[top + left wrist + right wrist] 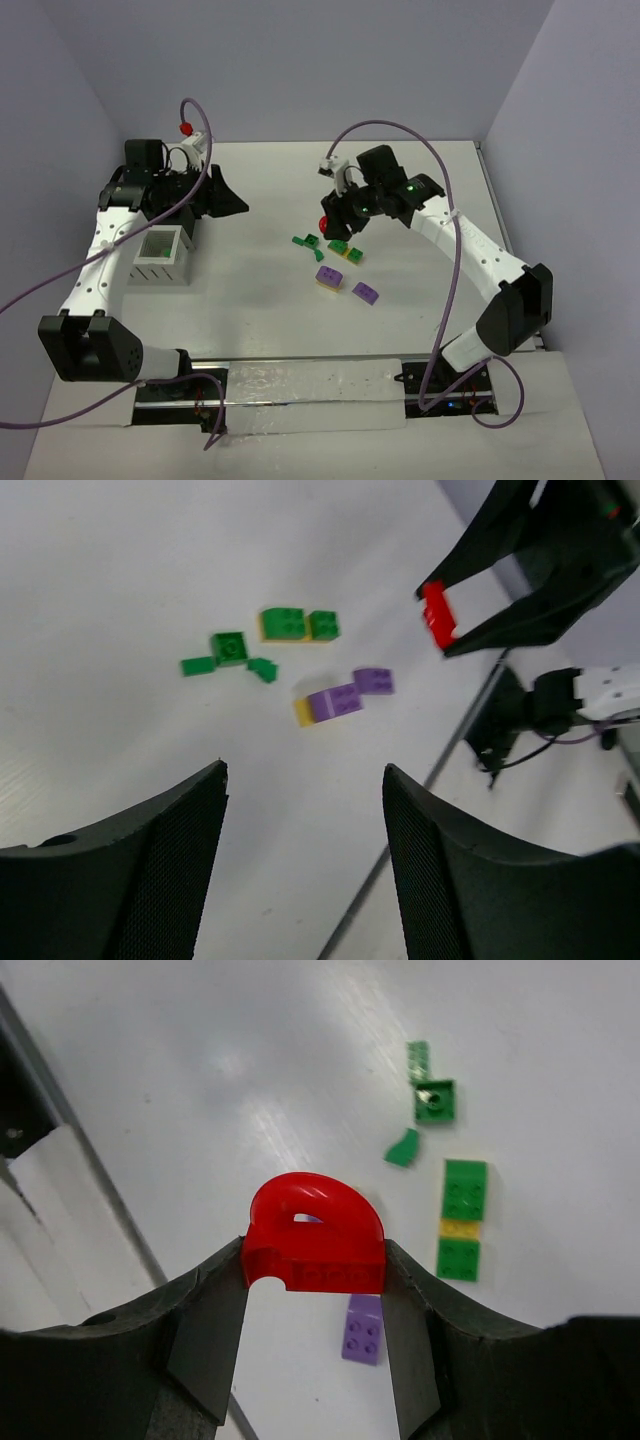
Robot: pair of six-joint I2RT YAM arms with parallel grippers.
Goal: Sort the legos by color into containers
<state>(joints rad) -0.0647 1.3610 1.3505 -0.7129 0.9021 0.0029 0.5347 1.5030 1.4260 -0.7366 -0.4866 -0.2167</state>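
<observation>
My right gripper [315, 1252] is shut on a red half-round lego [313, 1222] and holds it above the table, over the loose pile [323, 224]. Below it lie a green-yellow-green stack [462, 1218], a purple brick [362, 1328], a purple-and-yellow stack [327, 276] and three small green pieces [434, 1100]. The white slatted container [160, 255] stands at the left by the left arm. My left gripper [305, 780] hangs open and empty, left of the pile and beyond the container [228, 200].
The table's right edge and a grey wall [520, 150] run close behind the right arm. A purple cable [455, 270] loops along each arm. In the left wrist view the right gripper's black fingers [500, 570] show at the upper right.
</observation>
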